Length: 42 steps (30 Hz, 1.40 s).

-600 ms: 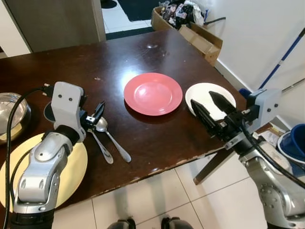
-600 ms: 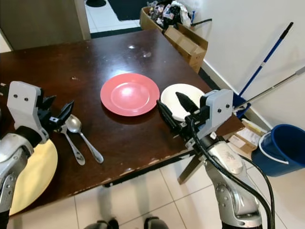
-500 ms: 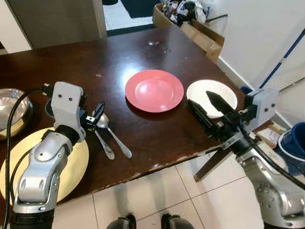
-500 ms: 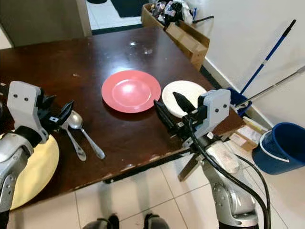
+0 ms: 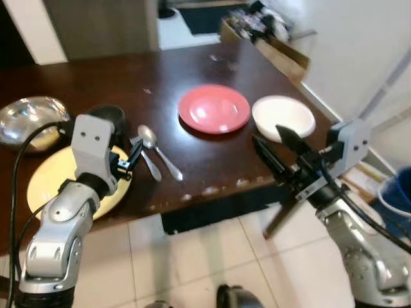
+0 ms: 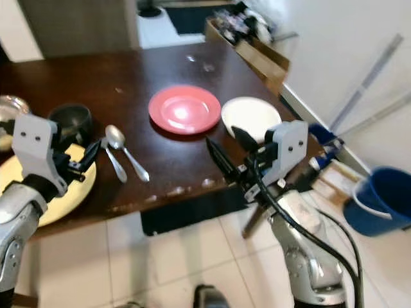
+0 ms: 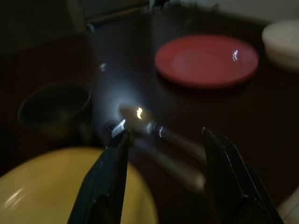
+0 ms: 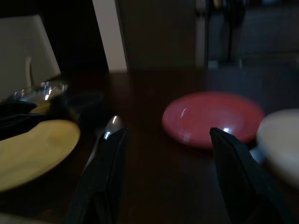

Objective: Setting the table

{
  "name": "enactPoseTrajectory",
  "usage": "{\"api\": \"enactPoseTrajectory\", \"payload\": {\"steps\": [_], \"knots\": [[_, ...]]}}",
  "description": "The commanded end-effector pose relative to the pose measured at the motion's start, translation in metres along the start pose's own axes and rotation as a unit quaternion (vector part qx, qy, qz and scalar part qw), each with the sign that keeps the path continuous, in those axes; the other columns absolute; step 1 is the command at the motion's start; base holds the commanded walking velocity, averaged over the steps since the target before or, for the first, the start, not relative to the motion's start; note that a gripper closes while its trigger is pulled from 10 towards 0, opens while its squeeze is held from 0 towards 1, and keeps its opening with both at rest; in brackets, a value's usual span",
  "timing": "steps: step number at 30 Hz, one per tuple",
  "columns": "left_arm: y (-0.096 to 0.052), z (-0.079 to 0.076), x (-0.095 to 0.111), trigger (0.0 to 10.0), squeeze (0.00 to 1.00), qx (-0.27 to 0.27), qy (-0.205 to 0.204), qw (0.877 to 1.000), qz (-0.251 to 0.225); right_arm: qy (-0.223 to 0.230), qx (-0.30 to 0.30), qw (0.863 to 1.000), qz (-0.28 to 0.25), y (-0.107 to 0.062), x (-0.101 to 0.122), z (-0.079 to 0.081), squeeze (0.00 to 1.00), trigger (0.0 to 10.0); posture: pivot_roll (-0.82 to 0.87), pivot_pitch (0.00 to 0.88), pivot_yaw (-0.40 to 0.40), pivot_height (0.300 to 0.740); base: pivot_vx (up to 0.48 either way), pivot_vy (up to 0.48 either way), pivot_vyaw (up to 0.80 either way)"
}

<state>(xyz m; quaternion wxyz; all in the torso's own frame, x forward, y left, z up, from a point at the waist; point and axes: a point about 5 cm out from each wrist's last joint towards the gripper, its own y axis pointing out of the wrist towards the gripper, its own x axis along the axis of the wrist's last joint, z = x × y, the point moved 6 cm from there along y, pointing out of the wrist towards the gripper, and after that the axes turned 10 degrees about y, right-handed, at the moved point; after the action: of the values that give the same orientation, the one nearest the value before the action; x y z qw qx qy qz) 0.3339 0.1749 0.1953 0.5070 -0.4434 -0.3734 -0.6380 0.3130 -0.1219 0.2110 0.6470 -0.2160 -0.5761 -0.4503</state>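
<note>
Left wrist view: a spoon and a fork lie just beyond the gaping left pincer (image 7: 163, 154).

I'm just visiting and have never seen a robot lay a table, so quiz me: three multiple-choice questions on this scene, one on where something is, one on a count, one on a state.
1. Where do the spoon and fork lie?
A. In the white bowl
B. Between the yellow plate and the red plate
C. On the floor

2. How many plates are on the table?
A. Two
B. One
C. Five

3. How is the right tool?
A. Shut on a spoon
B. Shut on a plate
C. Open and holding nothing

Answers:
1 B: they rest on bare wood between the yellow plate and the red plate.
2 A: the yellow and the red plate.
3 C: its black fingers stand apart with nothing between them.
</note>
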Motion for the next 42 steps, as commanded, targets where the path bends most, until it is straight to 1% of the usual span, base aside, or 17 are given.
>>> {"api": "enactPoseTrajectory", "payload": {"steps": [1, 2, 3, 6, 8, 10, 11, 14, 17, 18, 20, 21, 22, 23, 25, 28, 42], "knots": [[-0.004, 0.0, -0.005, 10.0, 0.0, 0.002, 0.004, 1.0, 0.01, 0.002, -0.004, 1.0, 0.015, -0.001, -0.012, -0.001, 0.0, 10.0, -0.09, 0.07, 0.048, 0.74, -0.307, 0.0, 0.0], [-0.007, 0.0, -0.011, 10.0, 0.0, 0.003, 0.009, 1.0, 0.02, 0.0, -0.009, 1.0, 0.028, -0.003, -0.022, -0.003, 0.0, 10.0, -0.08, 0.068, 0.046, 0.74, -0.307, 0.0, 0.0], [-0.007, 0.0, -0.011, 10.0, 0.0, 0.003, 0.009, 1.0, 0.02, 0.0, -0.009, 1.0, 0.028, -0.003, -0.022, -0.003, 0.0, 10.0, -0.08, 0.068, 0.046, 0.74, -0.307, 0.0, 0.0], [-0.021, 0.003, -0.049, 10.0, 0.0, 0.024, 0.015, 0.997, 0.071, 0.018, -0.039, 0.995, 0.086, -0.014, -0.074, -0.012, 0.0, 10.0, -0.07, 0.062, 0.038, 0.74, -0.31, 0.0, 0.0], [-0.021, 0.003, -0.049, 10.0, 0.0, 0.024, 0.015, 0.997, 0.071, 0.018, -0.039, 0.995, 0.086, -0.014, -0.074, -0.012, 0.0, 10.0, -0.07, 0.062, 0.038, 0.74, -0.307, 0.0, 0.0], [-0.029, 0.008, -0.072, 10.0, 0.0, 0.041, 0.016, 0.994, 0.104, 0.03, -0.043, 0.992, 0.118, -0.019, -0.101, -0.011, 0.0, 10.0, -0.07, 0.055, 0.034, 0.74, -0.309, 0.0, 0.0], [-0.029, 0.008, -0.072, 10.0, 0.0, 0.041, 0.016, 0.994, 0.104, 0.03, -0.043, 0.992, 0.118, -0.019, -0.101, -0.011, 0.0, 10.0, -0.07, 0.055, 0.034, 0.74, -0.307, 0.0, 0.0], [-0.044, 0.012, -0.11, 10.0, 0.0, 0.054, 0.017, 0.986, 0.158, 0.04, -0.054, 0.985, 0.156, -0.027, -0.132, -0.013, 0.0, 10.0, -0.06, 0.047, 0.036, 0.74, -0.307, 0.0, 0.0], [-0.049, 0.013, -0.12, 10.0, 0.0, 0.055, 0.017, 0.983, 0.172, 0.041, -0.061, 0.984, 0.164, -0.03, -0.139, -0.015, 0.0, 10.0, -0.06, 0.047, 0.036, 0.74, -0.31, 0.0, 0.0], [-0.059, 0.014, -0.138, 10.0, 0.0, 0.06, 0.014, 0.978, 0.2, 0.03, -0.076, 0.98, 0.183, -0.038, -0.152, -0.022, 0.0, 10.0, -0.07, 0.047, 0.034, 0.74, -0.307, 0.0, 0.0], [-0.064, 0.013, -0.147, 10.0, 0.0, 0.061, 0.014, 0.975, 0.212, 0.028, -0.084, 0.978, 0.191, -0.042, -0.158, -0.026, 0.0, 10.0, -0.07, 0.047, 0.034, 0.74, -0.307, 0.0, 0.0], [-0.076, 0.013, -0.167, 10.0, 0.0, 0.067, 0.015, 0.968, 0.243, 0.027, -0.099, 0.973, 0.206, -0.051, -0.169, -0.033, 0.0, 10.0, -0.07, 0.044, 0.034, 0.74, -0.304, 0.0, 0.0], [-0.076, 0.013, -0.167, 10.0, 0.0, 0.067, 0.015, 0.968, 0.243, 0.027, -0.099, 0.973, 0.206, -0.051, -0.169, -0.033, 0.0, 10.0, -0.07, 0.044, 0.034, 0.74, -0.304, 0.0, 0.0], [-0.083, 0.013, -0.179, 10.0, 0.0, 0.07, 0.017, 0.963, 0.26, 0.027, -0.105, 0.971, 0.214, -0.056, -0.176, -0.035, 0.0, 10.0, -0.07, 0.043, 0.032, 0.74, -0.304, 0.0, 0.0], [-0.088, 0.01, -0.188, 10.0, 0.0, 0.067, 0.013, 0.96, 0.273, 0.028, -0.109, 0.969, 0.219, -0.06, -0.181, -0.037, 0.0, 10.0, -0.07, 0.044, 0.032, 0.74, -0.296, 0.0, 0.0], [-0.093, 0.006, -0.197, 10.0, 0.0, 0.061, 0.014, 0.957, 0.282, 0.026, -0.11, 0.969, 0.222, -0.061, -0.184, -0.039, 0.0, 10.0, -0.07, 0.046, 0.033, 0.74, -0.292, 0.0, 0.0], [-0.098, 0.003, -0.213, 10.0, 0.0, 0.063, 0.017, 0.955, 0.289, 0.026, -0.12, 0.968, 0.218, -0.063, -0.194, -0.044, 0.0, 10.0, -0.07, 0.046, 0.031, 0.74, -0.286, 0.0, 0.0]]}}
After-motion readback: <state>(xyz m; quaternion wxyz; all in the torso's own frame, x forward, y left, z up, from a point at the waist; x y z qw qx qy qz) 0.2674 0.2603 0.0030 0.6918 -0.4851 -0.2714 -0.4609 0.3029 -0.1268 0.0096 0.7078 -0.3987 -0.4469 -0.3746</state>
